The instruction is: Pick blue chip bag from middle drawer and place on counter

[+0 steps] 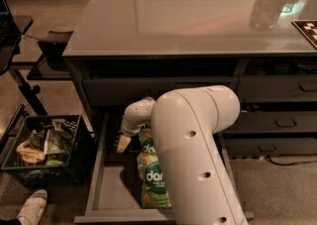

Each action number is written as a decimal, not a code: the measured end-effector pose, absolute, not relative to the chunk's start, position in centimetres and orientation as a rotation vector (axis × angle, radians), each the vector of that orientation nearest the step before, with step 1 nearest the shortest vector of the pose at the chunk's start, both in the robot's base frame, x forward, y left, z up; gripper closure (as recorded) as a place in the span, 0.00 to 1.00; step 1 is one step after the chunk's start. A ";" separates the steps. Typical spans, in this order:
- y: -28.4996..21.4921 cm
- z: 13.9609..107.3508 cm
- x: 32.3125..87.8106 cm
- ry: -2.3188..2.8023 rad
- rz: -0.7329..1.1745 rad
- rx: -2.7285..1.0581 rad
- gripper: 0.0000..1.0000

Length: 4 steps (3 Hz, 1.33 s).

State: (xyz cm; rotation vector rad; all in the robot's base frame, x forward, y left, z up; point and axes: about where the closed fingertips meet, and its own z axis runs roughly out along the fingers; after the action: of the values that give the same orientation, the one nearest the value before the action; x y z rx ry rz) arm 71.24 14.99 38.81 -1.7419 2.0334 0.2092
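My white arm reaches down into the open middle drawer, a wide grey box pulled out below the counter. My gripper is low inside the drawer near its back left, beside a green "dang" bag that lies along the drawer floor. The blue chip bag is hidden or out of view. The arm covers the right part of the drawer. The counter is a glossy grey top reflecting light.
A black crate of snack bags stands on the floor left of the drawer. A white shoe is at the bottom left. Narrower grey drawers with dark handles are on the right. Dark objects stand at the counter's far right.
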 end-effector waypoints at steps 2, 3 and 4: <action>14.2 36.4 72.5 2.064 0.193 -1.718 0.00; 14.4 35.3 72.9 2.080 0.199 -1.710 0.00; 14.4 35.3 72.9 2.080 0.199 -1.710 0.19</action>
State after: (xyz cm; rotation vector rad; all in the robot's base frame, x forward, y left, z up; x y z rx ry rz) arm 72.85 14.37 35.27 -1.7102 2.0797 0.1989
